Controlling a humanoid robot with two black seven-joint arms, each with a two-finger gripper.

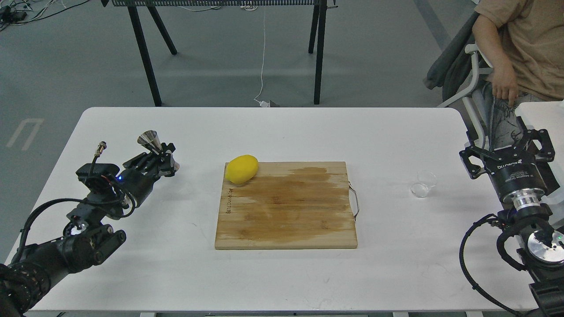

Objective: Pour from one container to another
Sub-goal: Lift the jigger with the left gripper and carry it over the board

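Overhead, white table [282,132] (grey floor [211,66]) bears cutting board [286,204].

bare table [396,141] around the glass cup [423,183]; cutting board [286,207] and lemon [241,168] fill the middle.

right gripper [506,145]: "ROBOTIQ", upside down | cutting board [286,207]: burnt-in mark, unreadable
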